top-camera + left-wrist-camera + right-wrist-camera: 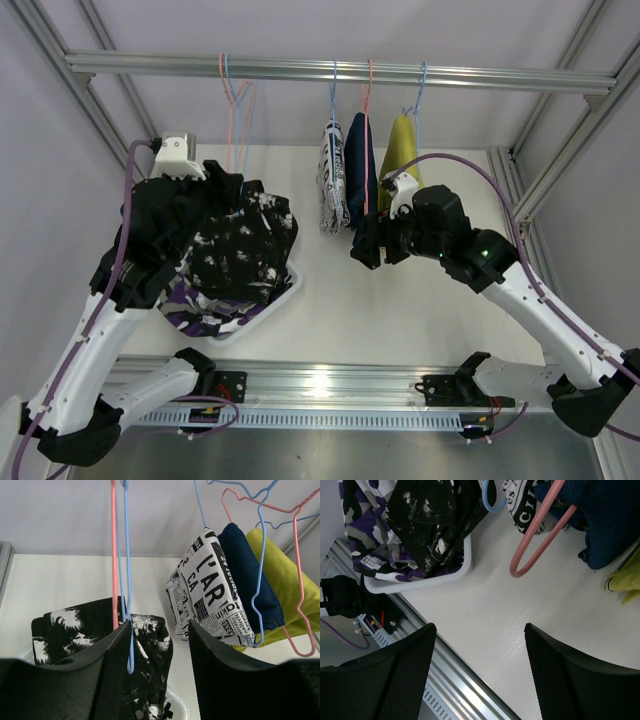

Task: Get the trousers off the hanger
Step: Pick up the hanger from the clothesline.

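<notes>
Two pairs lie in the tray and three hang from the rail; both grippers stand open.

The left gripper [160,630] hangs over the white tray [291,288] on the left side of the worktop [400,310], its jaws parted with nothing clamped. The lower loop of a bare blue hanger [126,555] dangles between them, with a bare pink hanger [114,555] just beside it. In the tray the black speckled trousers [245,240] are heaped on the purple patterned trousers [195,308]. From the rail [330,70] above the worktop's far edge hang the white printed trousers [334,190], the navy trousers [360,165] and the yellow trousers [403,150], side by side, each on a hanger. The right gripper [365,245] is just in front of them, jaws wide, holding nothing.
</notes>
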Robot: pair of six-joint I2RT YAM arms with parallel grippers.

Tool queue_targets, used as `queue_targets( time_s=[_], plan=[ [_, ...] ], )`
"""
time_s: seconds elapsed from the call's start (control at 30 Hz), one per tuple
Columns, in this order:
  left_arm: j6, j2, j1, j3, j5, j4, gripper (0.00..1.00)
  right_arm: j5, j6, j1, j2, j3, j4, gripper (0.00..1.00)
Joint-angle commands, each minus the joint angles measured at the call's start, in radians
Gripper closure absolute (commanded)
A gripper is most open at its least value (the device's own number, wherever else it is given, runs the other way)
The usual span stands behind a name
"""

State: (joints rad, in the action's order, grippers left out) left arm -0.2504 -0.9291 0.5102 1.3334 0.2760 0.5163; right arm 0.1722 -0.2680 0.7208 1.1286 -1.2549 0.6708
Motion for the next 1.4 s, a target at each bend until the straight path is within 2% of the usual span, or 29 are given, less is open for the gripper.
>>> queue_targets(
  time_s=[0.0, 0.2, 0.77, 1.1, 1.23, 1.37],
  plan=[
    [0.017, -0.03, 0.01, -0.022, -0.037, -0.059, 0.46, -0.008, 0.006, 0.014, -0.027, -0.066, 0.065, 0.24],
    [0.014, 0.003, 0.007, -0.063, -0.017, -0.101, 0.44, -0.03, 0.041, 0.02, 0.006, -0.17, 0.07, 0.23],
    [-0.027, 0.006, 0.007, -0.083, -0.015, -0.113, 0.41, -0.082, 0.134, 0.032, 0.324, -0.518, 0.036, 0.2],
    [-0.035, 0.001, 0.007, -0.088, -0.024, -0.111, 0.4, -0.226, 0.231, 0.019, 0.438, -0.577, -0.043, 0.16],
    [-0.035, 0.001, 0.007, -0.088, -0.031, -0.11, 0.39, -0.217, 0.245, -0.012, 0.473, -0.574, -0.105, 0.14],
    [-0.026, 0.006, 0.007, -0.088, -0.015, -0.11, 0.39, -0.145, 0.236, -0.067, 0.517, -0.578, -0.19, 0.14]
  ],
)
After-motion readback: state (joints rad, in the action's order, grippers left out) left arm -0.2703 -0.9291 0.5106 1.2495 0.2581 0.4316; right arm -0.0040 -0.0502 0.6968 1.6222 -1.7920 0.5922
